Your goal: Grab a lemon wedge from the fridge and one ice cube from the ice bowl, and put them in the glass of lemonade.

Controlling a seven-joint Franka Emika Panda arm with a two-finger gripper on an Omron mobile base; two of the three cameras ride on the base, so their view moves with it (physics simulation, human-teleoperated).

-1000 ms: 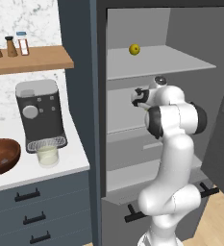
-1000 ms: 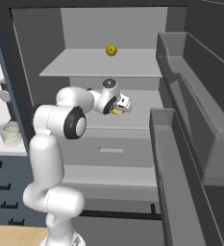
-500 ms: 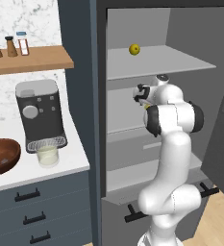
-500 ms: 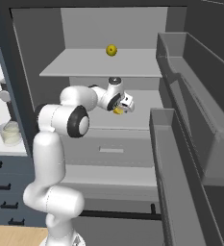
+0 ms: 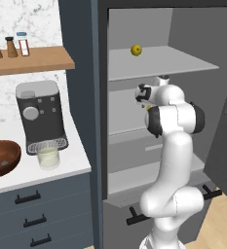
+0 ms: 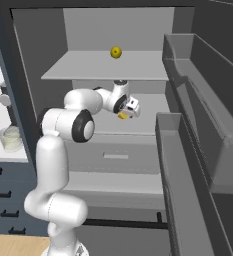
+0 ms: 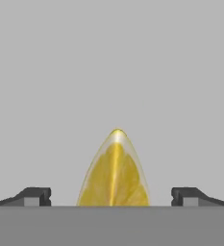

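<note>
The lemon wedge [image 7: 114,173], small and bright yellow, lies point-up on the grey middle shelf of the open fridge [image 5: 183,29]. In the hand view it sits between my two fingertips [image 7: 36,196], which stand wide apart and clear of it. My gripper [image 6: 130,111] is open and reaches into the fridge just over the wedge [image 6: 122,116]; the left base view shows the gripper [image 5: 143,95] at the same shelf. On the white counter to the left stand the glass of lemonade [image 5: 48,156] and the dark brown ice bowl [image 5: 0,158].
A round whole lemon [image 5: 136,49] rests on the upper fridge shelf. The open fridge door [image 6: 188,150] with its deep bins juts out on the right. A black coffee machine [image 5: 39,114] stands behind the glass, under a wooden shelf [image 5: 32,61] with shakers.
My hand has edged a little further along the middle shelf toward the wedge. The jaws have stayed open, and nothing else has moved.
</note>
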